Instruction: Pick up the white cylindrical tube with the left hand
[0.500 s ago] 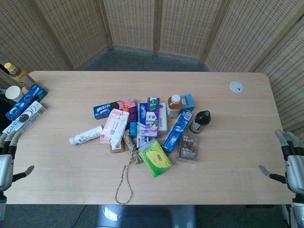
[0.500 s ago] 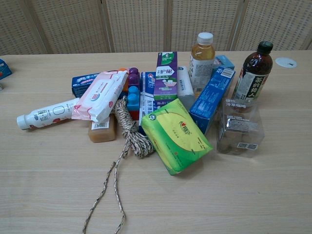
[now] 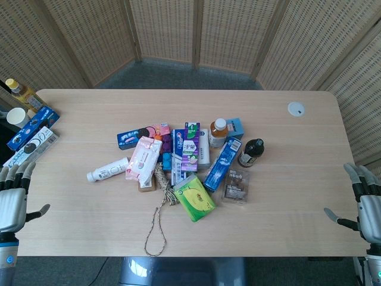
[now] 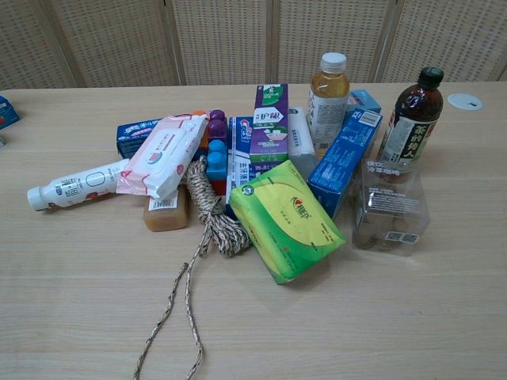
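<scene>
The white cylindrical tube [image 3: 108, 170] lies on its side at the left end of the pile, cap pointing left; in the chest view the tube [image 4: 77, 185] has its right end tucked under a pink wipes pack [image 4: 162, 155]. My left hand [image 3: 13, 201] hovers at the table's front left edge, fingers spread and empty, well to the left of the tube. At the front right edge my right hand [image 3: 364, 202] is also spread and empty. Neither hand shows in the chest view.
A pile fills the table middle: green tissue pack [image 4: 291, 219], rope [image 4: 207, 212], blue toothpaste boxes [image 4: 343, 161], juice bottle [image 4: 326, 93], dark bottle [image 4: 411, 115], clear box [image 4: 390, 208]. Cookie boxes [image 3: 33, 127], a cup [image 3: 16, 117] and a bottle [image 3: 22, 92] stand at far left.
My left hand has barely moved and still hovers at the table's front left edge. The objects and the right hand have not moved.
</scene>
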### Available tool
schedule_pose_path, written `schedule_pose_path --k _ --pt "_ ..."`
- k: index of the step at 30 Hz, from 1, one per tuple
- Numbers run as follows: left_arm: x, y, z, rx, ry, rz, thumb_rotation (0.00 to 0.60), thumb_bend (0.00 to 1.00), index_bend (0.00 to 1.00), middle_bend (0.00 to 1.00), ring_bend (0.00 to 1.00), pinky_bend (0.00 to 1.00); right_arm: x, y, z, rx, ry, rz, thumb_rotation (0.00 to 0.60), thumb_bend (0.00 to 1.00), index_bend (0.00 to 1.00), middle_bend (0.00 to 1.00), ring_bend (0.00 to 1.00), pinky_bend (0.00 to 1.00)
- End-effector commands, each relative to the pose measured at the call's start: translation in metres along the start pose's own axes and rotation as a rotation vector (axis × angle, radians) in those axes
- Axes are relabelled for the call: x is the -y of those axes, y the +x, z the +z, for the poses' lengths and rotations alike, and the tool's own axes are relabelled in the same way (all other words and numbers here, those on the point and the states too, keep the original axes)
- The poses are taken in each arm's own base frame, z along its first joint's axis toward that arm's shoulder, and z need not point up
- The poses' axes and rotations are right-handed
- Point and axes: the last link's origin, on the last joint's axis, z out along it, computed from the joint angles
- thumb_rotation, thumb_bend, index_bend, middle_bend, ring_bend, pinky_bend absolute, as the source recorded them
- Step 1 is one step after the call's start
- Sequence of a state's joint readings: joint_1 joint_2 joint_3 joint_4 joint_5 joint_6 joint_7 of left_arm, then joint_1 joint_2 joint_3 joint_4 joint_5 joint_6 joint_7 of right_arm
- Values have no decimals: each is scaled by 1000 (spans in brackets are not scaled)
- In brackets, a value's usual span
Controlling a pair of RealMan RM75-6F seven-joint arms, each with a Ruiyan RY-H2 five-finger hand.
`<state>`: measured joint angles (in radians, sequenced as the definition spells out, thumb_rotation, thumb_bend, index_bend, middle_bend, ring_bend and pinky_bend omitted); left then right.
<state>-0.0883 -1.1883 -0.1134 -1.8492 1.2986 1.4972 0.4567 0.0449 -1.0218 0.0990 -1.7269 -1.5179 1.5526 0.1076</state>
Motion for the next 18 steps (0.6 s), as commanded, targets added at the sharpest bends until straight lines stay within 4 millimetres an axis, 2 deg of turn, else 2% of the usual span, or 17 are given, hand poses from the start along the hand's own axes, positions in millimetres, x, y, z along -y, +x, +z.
schedule_pose_path --k 1,11,18 --pt "-22 -5 18 48 -7 27 600 0 70 0 0 0 1 -1 0 3 2 1 600 0 0 0 0 0" --pt "-87 -25 63 185 -74 198 600 0 76 0 0 0 1 0 0 7 7 10 600 0 0 0 0 0" --pt "-107 -50 84 228 -77 308 600 1 77 0 0 0 1 -1 0 14 8 16 600 0 0 0 0 0"
